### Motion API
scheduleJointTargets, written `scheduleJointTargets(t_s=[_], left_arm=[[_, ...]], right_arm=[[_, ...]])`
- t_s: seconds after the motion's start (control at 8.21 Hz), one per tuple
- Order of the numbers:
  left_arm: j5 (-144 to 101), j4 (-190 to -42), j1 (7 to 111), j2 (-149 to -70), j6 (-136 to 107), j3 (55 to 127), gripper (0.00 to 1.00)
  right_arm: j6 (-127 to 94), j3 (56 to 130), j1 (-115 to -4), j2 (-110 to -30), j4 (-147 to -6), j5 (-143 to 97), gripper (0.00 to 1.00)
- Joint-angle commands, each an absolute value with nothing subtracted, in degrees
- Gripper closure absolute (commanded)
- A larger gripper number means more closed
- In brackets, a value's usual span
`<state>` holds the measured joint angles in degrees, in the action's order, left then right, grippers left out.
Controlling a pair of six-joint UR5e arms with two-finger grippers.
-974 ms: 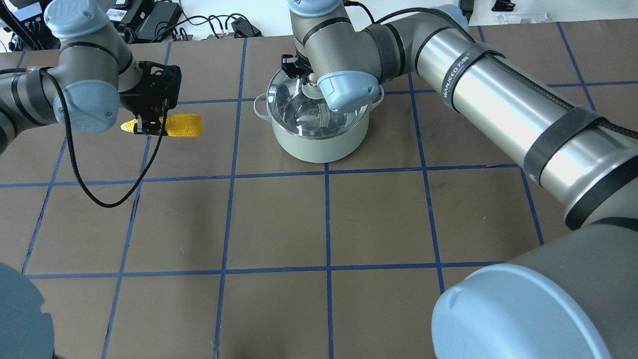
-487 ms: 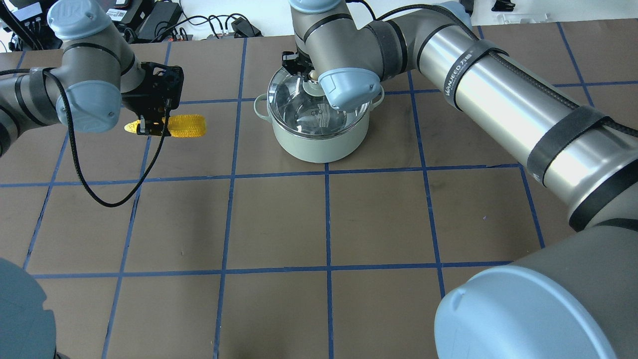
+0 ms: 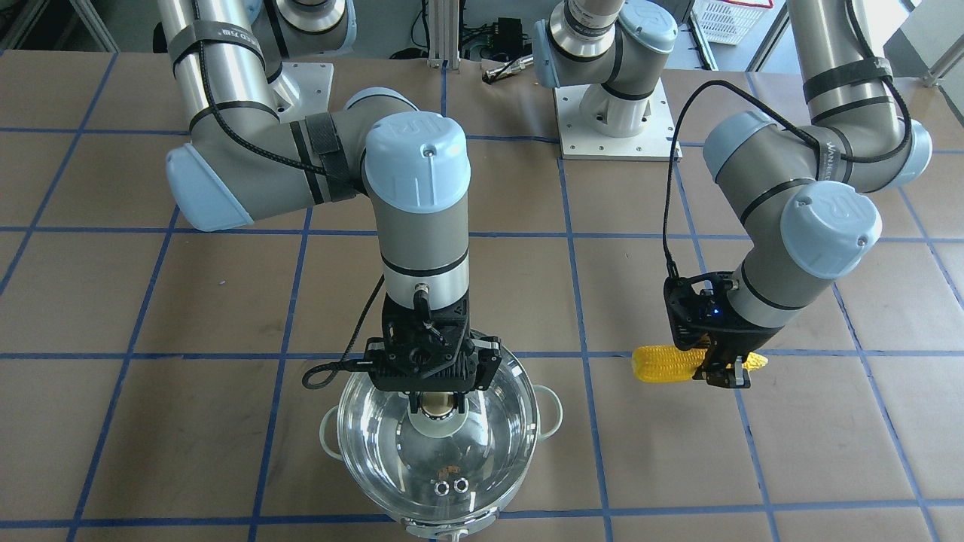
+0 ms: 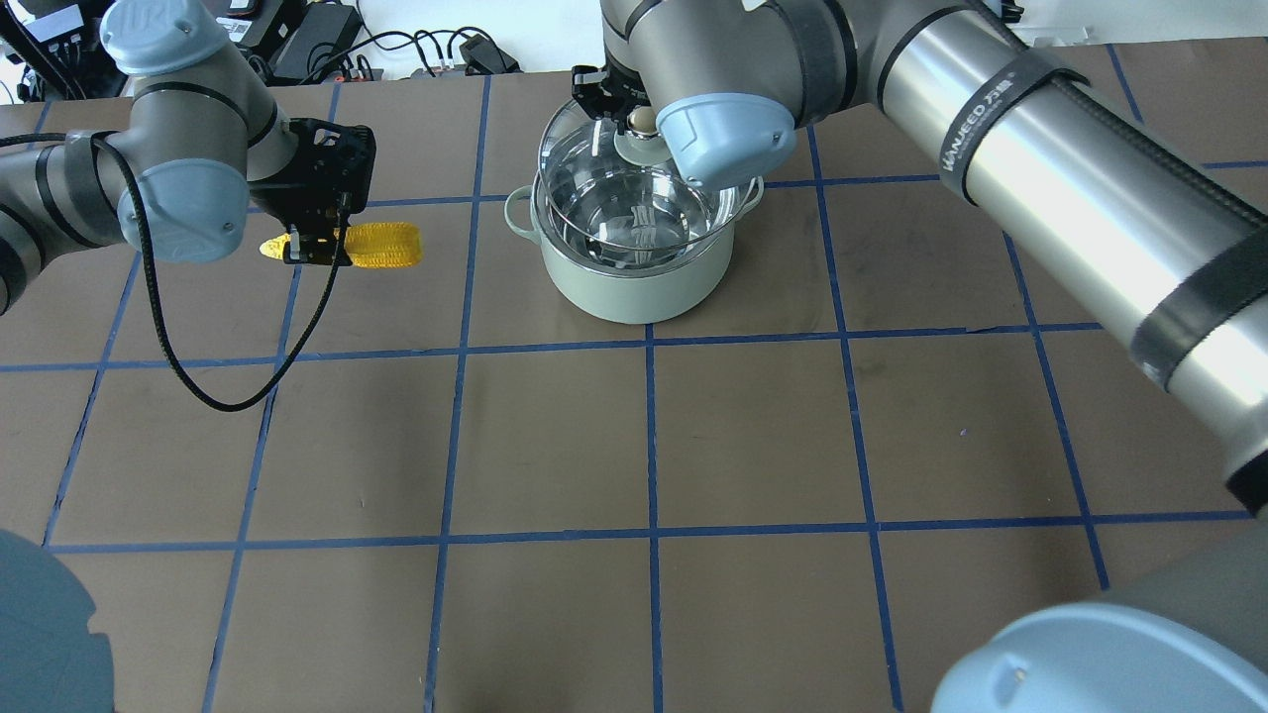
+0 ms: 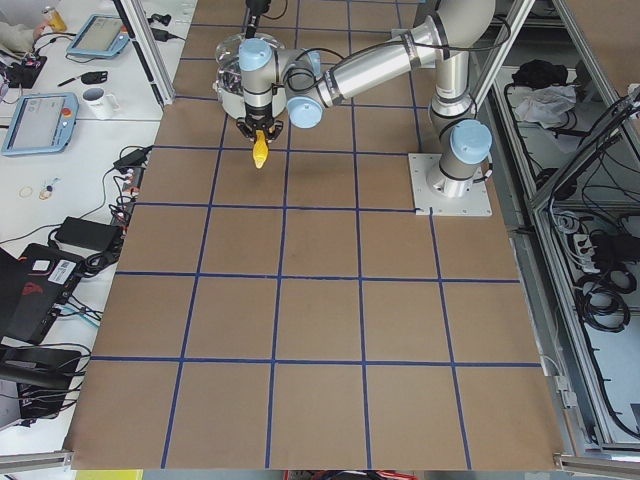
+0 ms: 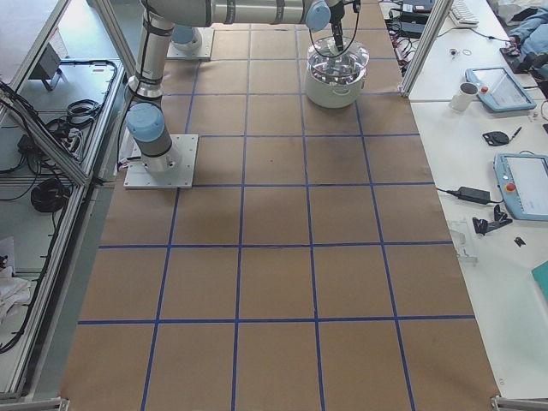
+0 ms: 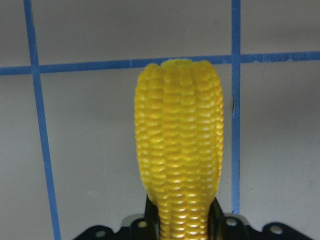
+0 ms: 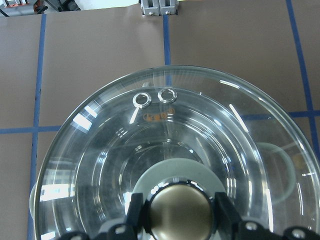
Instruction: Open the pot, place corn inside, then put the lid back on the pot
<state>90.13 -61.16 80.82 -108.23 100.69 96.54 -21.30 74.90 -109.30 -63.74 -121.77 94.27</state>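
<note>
The mint-green pot (image 4: 634,277) stands at the table's far middle; it also shows in the front view (image 3: 329,435). My right gripper (image 4: 634,121) is shut on the beige knob (image 8: 180,207) of the clear glass lid (image 4: 584,188) and holds the lid a little above the pot's rim. The lid fills the right wrist view (image 8: 100,160) and shows in the front view (image 3: 376,444). My left gripper (image 4: 317,248) is shut on the yellow corn (image 4: 381,246) near its pointed end, above the table left of the pot. The corn also shows in the left wrist view (image 7: 178,145) and front view (image 3: 666,363).
Brown table (image 4: 644,446) with a blue tape grid. Cables and power bricks (image 4: 327,40) lie beyond the far edge. The right arm's forearm (image 4: 1070,198) spans the right side above the table. Arm bases (image 3: 614,113) sit at the robot's side.
My right gripper has lifted the lid off the pot and up. My left gripper with the corn has shifted slightly right, toward the pot.
</note>
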Motion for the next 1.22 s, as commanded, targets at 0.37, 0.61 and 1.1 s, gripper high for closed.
scheduleJointTargets(t_s=[0.37, 0.61, 1.1], left_arm=[[86.22, -42.24, 91.73, -105.64, 92.13, 96.5, 1.0], [85.96, -35.82, 95.78, -106.08, 86.94, 96.24, 1.0], [82.09, -27.52, 101.77, -111.86, 77.88, 95.02, 1.0]], right_arm=[[-11.45, 81.56, -99.33, -82.06, -102.43, 89.82, 0.45], [-5.04, 81.65, -96.61, -85.59, -95.57, 90.09, 0.46], [-0.73, 84.09, -95.8, -87.89, -93.42, 90.0, 0.46]])
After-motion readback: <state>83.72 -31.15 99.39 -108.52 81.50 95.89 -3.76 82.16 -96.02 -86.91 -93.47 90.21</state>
